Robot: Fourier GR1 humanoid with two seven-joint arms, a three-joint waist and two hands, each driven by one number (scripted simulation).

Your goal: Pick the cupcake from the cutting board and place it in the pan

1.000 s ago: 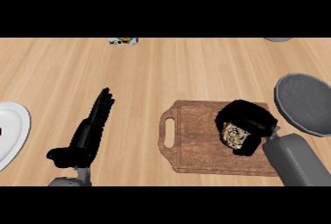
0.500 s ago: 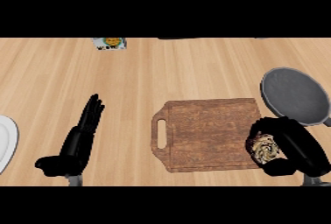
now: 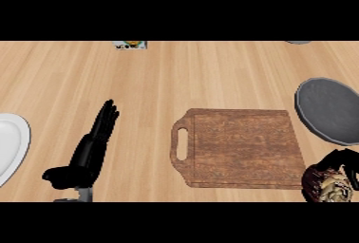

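**Cupcake lifted, pan not yet reached**

Wood-grain counter fills your view, and the board sits right of its middle, handle slot to its left, with nothing on it.

Your right hand shows off the board's lower right corner, fingers curled round the cupcake, which is partly hidden and cut by the view's lower edge. So the cupcake is off the board and held beside it, not in the pan. You are in the carry step, as I judge it: the pick looks done and the placing is ahead.

The pan lies just past the board's right edge, toward its far corner, a dark grey round with its rim running out of view on the right. Your next move calls for bringing the hand away from you along the board's right side until the cupcake is over the pan's floor, then lowering it and opening the fingers. Keep it upright as you go; how it sits in the hand is hard to tell from here.

Nothing stands between the hand and the pan. Your left hand rests well left of the board, fingers straight and holding nothing. A white plate lies further left still, at the view's edge. A small packet and a grey thing sit far beyond the board, too small to name, and clear of your path.
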